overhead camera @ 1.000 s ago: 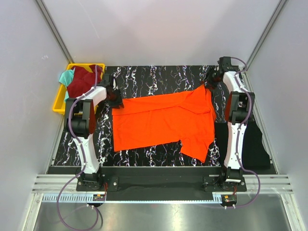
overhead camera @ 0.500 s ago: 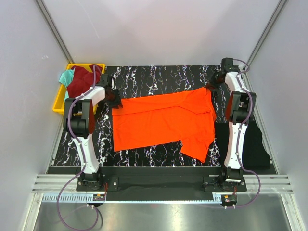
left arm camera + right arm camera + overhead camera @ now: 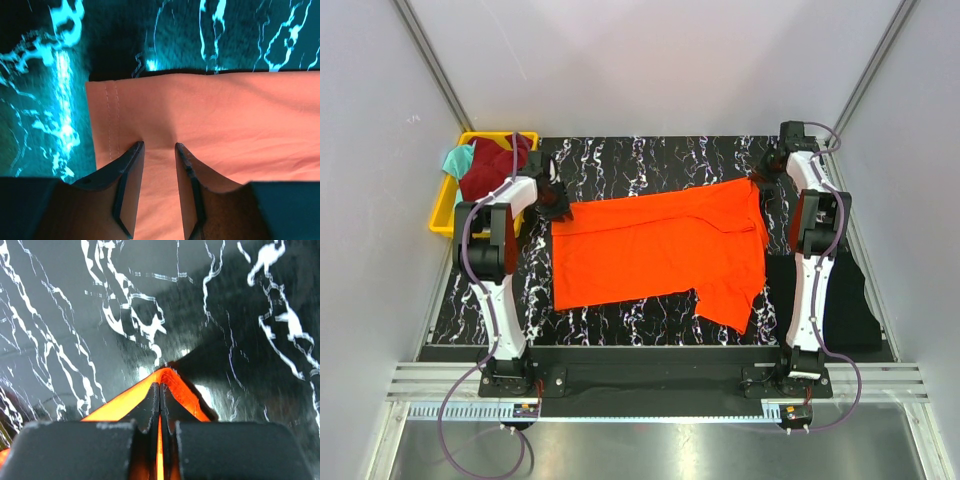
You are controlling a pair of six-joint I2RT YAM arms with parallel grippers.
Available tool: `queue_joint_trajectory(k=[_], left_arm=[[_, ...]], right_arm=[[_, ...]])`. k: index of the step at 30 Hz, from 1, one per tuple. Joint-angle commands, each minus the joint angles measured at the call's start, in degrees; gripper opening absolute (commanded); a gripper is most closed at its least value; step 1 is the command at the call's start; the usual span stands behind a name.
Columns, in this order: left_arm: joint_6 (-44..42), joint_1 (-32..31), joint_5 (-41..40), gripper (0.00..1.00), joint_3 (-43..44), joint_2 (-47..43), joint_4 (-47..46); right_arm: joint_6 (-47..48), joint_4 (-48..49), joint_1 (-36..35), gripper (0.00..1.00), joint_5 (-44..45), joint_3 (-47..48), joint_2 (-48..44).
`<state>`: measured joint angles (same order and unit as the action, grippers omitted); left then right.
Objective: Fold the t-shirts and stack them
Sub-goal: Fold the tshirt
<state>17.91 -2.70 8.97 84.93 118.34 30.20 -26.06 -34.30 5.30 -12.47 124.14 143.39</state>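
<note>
- Top external view: orange t-shirt (image 3: pixel 660 250) lies spread across mid table (image 3: pixel 650 160), long axis left-right. Its near-right part is rumpled, w/ a flap hanging toward the near edge.
- Right gripper (image 3: pixel 765 178) is at the shirt's far-right corner. Right wrist view shows the jaws clamped together w/ a peak of orange cloth pinched between, lifted a bit off the marble top.
- Left gripper (image 3: pixel 558 203) is at the far-left corner. Left wrist view shows its fingers (image 3: pixel 131 185) parted by a narrow gap, tips on the cloth just beside the stitched hem. Fabric puckers at the tips, so prob. pressing, not clamped.
- Step in hand, as I read it: straightening the far folded edge after the 1st fold. Far side, w/ its sleeve, already folded over.
- Next move calls for: left jaws to close on the hem corner, then both arms carry the far edge together, evenly, so the cloth doesn't skew.
- Yellow bin (image 3: pixel 442 215) at far left holds a maroon garment (image 3: pixel 490 165), so more shirts are likely waiting.
- Black garment (image 3: pixel 850 290) lies near right, beside the right arm; poss. the stack spot.
</note>
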Motion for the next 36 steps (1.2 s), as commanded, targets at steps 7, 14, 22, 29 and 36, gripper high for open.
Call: queue_joint_trajectory(k=[7,14,22,29,36], left_arm=[[-2.62,2.08,-3.00,0.38,3.23,3.91,0.39],[-2.71,2.35,-2.91,0.40,3.67,3.21,0.39],[0.18,1.65,-1.77,0.54,-1.06,-7.23,1.44],[0.90,-1.95,1.84,0.59,-11.52,-21.30,2.15],[-0.33,-6.52,9.74,0.51,-22.77,-31.15,1.89]], right_arm=[[-6.27,4.51,-0.11,0.00,12.02,3.57,1.54],[-9.80,2.07,-0.20,0.04,12.91,7.85,1.27],[-3.31,-21.15,-0.20,0.58,13.51,21.78,1.20],[1.01,-19.24,-3.01,0.65,8.53,-4.71,-18.98],[-0.03,-1.04,-9.78,0.33,-2.81,-36.31,-37.12]])
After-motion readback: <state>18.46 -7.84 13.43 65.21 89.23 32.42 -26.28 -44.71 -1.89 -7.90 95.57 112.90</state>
